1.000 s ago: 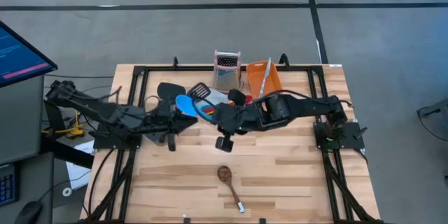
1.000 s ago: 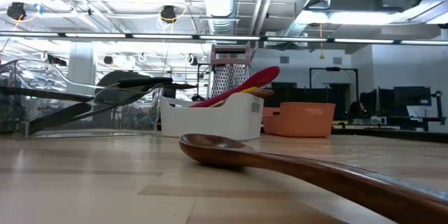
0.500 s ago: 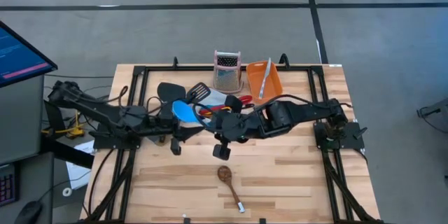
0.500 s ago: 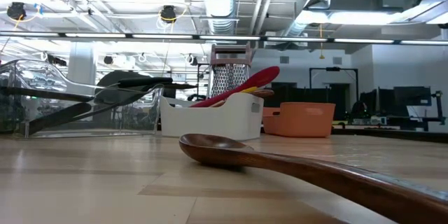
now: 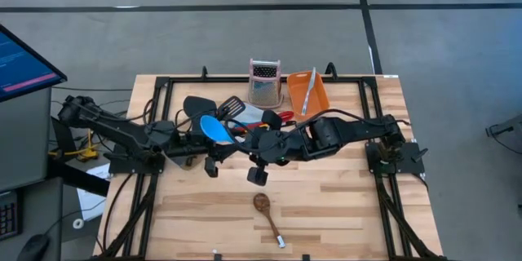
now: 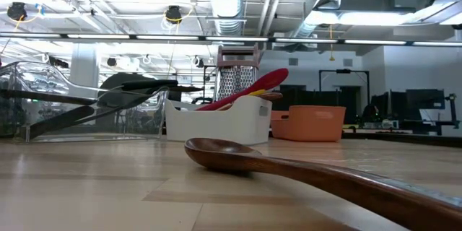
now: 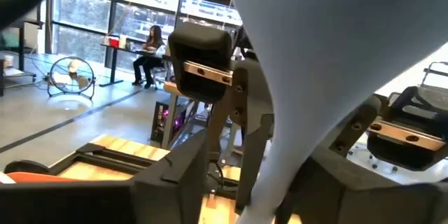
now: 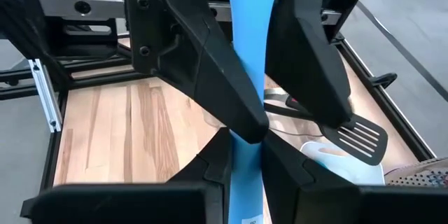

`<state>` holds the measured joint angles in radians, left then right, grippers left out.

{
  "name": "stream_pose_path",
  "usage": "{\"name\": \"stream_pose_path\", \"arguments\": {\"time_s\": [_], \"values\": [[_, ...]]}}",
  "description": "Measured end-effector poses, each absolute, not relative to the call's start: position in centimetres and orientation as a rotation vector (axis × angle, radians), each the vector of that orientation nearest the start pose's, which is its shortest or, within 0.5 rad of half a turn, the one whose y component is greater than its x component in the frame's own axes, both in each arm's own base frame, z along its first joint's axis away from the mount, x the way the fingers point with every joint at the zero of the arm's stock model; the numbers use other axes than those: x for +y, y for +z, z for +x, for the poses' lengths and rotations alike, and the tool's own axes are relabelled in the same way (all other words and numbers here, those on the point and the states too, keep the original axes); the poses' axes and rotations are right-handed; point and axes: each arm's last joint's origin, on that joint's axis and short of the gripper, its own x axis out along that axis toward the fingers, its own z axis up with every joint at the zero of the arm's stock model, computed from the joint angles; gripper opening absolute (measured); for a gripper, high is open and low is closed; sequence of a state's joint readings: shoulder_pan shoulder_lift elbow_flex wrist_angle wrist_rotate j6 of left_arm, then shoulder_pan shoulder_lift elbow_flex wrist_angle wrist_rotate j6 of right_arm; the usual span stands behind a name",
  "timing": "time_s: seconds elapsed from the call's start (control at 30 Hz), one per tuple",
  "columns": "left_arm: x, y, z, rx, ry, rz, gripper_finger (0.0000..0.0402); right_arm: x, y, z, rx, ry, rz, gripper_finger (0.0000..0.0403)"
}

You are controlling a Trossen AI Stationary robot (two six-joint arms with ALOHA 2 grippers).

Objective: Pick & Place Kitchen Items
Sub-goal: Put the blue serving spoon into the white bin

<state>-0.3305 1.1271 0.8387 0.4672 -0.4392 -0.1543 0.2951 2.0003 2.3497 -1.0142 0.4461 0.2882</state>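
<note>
One blue spoon (image 5: 214, 127), one wooden spoon (image 5: 267, 213), one box grater (image 5: 263, 82), one orange tub (image 5: 307, 90), two end effectors.

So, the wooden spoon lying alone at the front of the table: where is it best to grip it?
Probably from straight above, at mid-handle of the wooden spoon: it lies flat with bare table around it, and the handle is slimmer than the bowl.

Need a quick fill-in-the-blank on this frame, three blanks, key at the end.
The right gripper is shut on a ____ spoon.
The lone spoon lying on the table is made of ____.
The grater has a ____ top.
Missing: blue; wood; pink.
</note>
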Motion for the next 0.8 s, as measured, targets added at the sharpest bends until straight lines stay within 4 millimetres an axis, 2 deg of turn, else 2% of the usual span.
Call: {"name": "stream_pose_path", "arguments": {"time_s": [0.43, 0.8], "values": [[-7.09, 34.64, 24.15, -0.171, 0.059, -0.213, 0.0021, 10.64, 42.56, 39.95, 0.595, -0.238, 0.039, 0.0046], [-7.11, 34.61, 24.15, -0.168, 0.052, -0.213, 0.0012, 10.49, 42.54, 39.98, 0.597, -0.24, 0.043, 0.0046]]}}
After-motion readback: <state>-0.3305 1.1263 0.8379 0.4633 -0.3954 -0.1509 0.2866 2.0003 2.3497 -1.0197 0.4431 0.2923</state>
